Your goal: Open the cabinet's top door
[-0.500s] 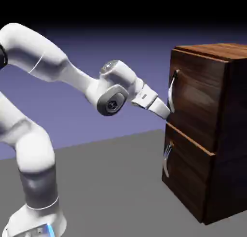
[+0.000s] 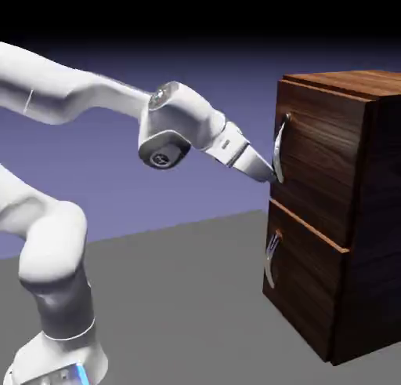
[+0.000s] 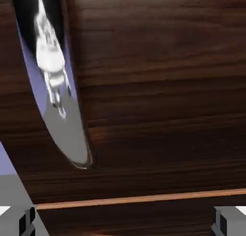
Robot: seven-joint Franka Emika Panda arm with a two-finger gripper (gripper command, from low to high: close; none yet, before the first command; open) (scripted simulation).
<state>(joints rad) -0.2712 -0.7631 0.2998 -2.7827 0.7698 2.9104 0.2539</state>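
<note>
Ext. view: the cabinet [image 2: 313, 219] stands at the view's R, its R side cut off by the frame edge; the top door [image 2: 321, 156] is its upper front panel, closed, w/ a curved, vertical silver handle [image 2: 279, 150]. The lower panel [image 2: 305, 277], w/ a similar handle [image 2: 272, 259], lies directly below, past a thin light-brown edge. The arm [image 2: 180, 117] reaches in from the L, its upper L part cropped by the frame; the base [image 2: 59, 364] is cut off at the bottom. The fingers [image 3: 124, 223] are too small to tell apart in this view; the hand's tip is near the lower end of the upper handle, and whether it touches handle or door can't be made out.

Hand view: the fingers are open, wide apart at the bottom L and bottom R corners, w/ nothing gripped betw. them; both are partly cropped. Dark wood grain fills most of the view. The upper handle runs down the upper L, its top end out of frame, its surface mirroring a white, blurred shape, prob. the arm, too smeared to read in detail. The light-brown edge crosses low in the view, just above the fingers; only a dark strip of the lower panel shows beneath.
</note>
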